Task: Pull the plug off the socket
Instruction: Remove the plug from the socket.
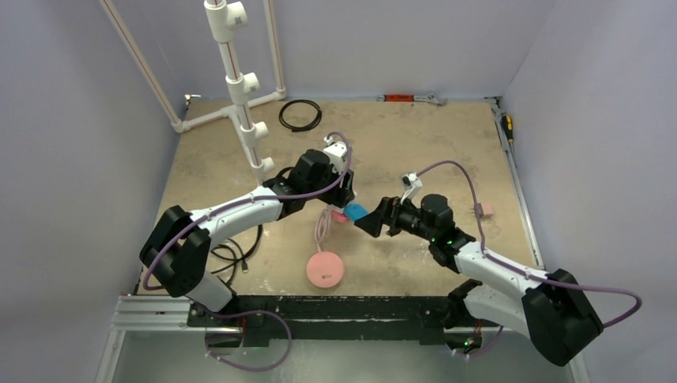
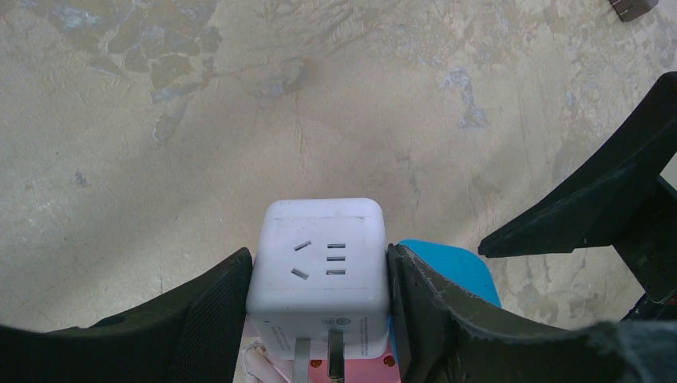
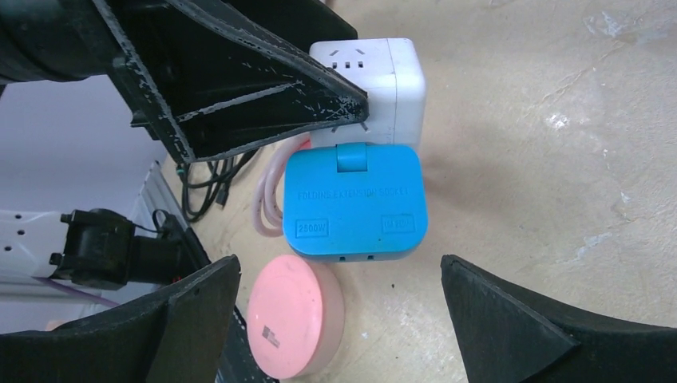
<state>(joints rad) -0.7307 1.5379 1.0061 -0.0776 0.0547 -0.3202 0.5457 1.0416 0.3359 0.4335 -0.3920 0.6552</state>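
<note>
The socket, a white cube [image 2: 319, 263] with dark slots, is clamped between my left gripper's [image 2: 319, 281] fingers [image 2: 207, 311]. Two metal prongs stick out of its near face toward a pink part below. A flat blue plug block [image 3: 355, 203] marked 2500W sits against the cube's [image 3: 383, 72] side; it also shows in the top view [image 1: 356, 212]. My right gripper [image 3: 339, 275] is open, its jaws wide apart just short of the blue block and touching nothing. In the top view the left gripper [image 1: 346, 197] and right gripper [image 1: 370, 221] face each other.
A round pink disc [image 1: 325, 270] with a pink cable [image 1: 322, 227] lies near the front edge. A white PVC pipe stand [image 1: 239, 80] and a black cable ring [image 1: 300, 114] are at the back left. Black cables [image 1: 231, 255] lie front left. Tools [image 1: 411, 98] lie along the back edge.
</note>
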